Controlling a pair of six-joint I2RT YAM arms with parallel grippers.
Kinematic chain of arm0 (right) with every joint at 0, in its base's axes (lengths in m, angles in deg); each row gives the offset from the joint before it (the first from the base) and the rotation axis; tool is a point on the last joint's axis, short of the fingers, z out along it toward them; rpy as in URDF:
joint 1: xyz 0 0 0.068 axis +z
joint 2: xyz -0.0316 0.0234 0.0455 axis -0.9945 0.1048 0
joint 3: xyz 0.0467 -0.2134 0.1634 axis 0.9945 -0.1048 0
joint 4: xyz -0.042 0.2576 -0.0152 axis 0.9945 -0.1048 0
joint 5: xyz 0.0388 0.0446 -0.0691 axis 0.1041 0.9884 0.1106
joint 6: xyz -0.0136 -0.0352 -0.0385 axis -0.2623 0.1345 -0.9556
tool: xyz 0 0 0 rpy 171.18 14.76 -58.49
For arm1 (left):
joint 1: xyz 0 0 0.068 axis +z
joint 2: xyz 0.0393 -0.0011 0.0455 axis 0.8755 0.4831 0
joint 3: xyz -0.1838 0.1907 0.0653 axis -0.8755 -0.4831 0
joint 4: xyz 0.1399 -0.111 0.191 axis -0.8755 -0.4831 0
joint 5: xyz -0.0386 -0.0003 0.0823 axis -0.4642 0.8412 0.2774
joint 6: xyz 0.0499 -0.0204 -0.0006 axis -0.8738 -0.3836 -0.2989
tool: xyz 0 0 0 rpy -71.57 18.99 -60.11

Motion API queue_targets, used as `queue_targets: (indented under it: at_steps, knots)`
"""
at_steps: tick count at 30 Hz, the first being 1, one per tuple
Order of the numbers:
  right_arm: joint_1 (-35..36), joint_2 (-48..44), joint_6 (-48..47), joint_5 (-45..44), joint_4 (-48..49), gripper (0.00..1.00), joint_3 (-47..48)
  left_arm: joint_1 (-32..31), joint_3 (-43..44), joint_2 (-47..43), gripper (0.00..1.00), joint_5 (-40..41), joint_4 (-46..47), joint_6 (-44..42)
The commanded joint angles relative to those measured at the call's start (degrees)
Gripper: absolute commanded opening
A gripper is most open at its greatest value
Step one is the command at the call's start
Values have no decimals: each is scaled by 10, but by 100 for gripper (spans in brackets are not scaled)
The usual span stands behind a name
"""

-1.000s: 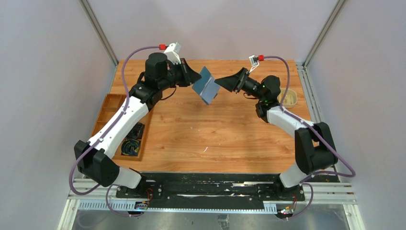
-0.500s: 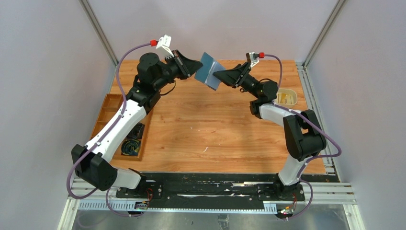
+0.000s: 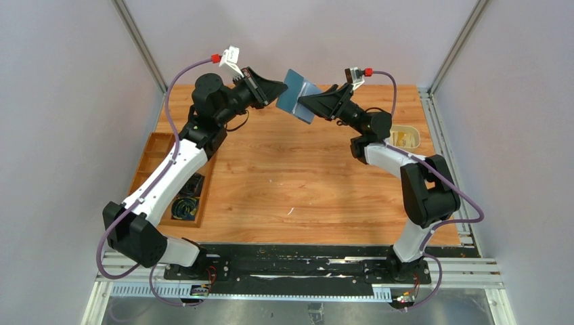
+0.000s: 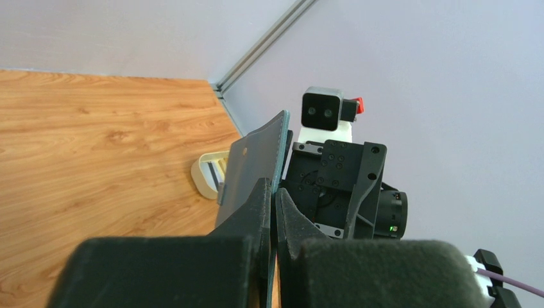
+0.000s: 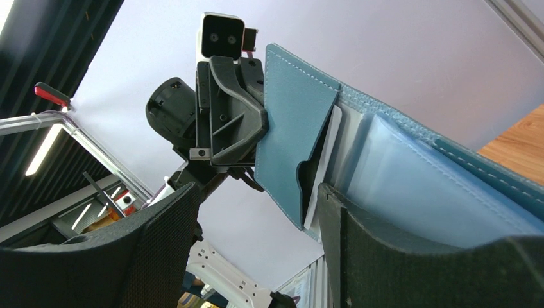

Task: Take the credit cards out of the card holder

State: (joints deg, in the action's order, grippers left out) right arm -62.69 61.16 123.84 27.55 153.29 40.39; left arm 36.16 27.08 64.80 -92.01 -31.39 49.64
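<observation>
The blue card holder [image 3: 300, 94] hangs unfolded in the air over the far edge of the table. My left gripper [image 3: 279, 94] is shut on its left edge, with the leather pinched between the fingertips [image 4: 264, 196]. My right gripper [image 3: 310, 105] stands open at the holder's right side. In the right wrist view one credit card [image 5: 323, 165] shows as a white edge sticking out of the blue pocket [image 5: 292, 122]. That pocket corner lies between my open right gripper [image 5: 256, 196] fingers, close to the right finger [image 5: 385, 256], which lies against the clear sleeve.
A cream oval dish [image 3: 407, 139] at the far right of the table holds yellowish cards, and it also shows in the left wrist view as the dish [image 4: 204, 179]. A brown wooden compartment tray [image 3: 154, 152] lies along the left edge. Walls and frame posts close the back.
Both arms have lifted the card holder up and toward the back wall. The right arm has swung off the cream dish, which now shows. The right jaws have stayed wide.
</observation>
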Motion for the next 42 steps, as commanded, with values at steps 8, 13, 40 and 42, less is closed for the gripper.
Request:
queue_targets:
  at_steps: [8, 13, 40, 42]
  knots:
    - [22, 11, 10, 14, 43, 68, 57, 8, -14, 11, 0, -26, 41, 20]
    - [22, 19, 4, 7, 43, 67, 49, 14, -17, 11, 0, -38, 53, 36]
    - [15, 36, -25, 0, 33, 63, 38, 36, -38, 13, 0, -104, 151, 142]
    - [12, 34, -25, 0, 33, 63, 35, 37, -40, 12, 0, -105, 151, 143]
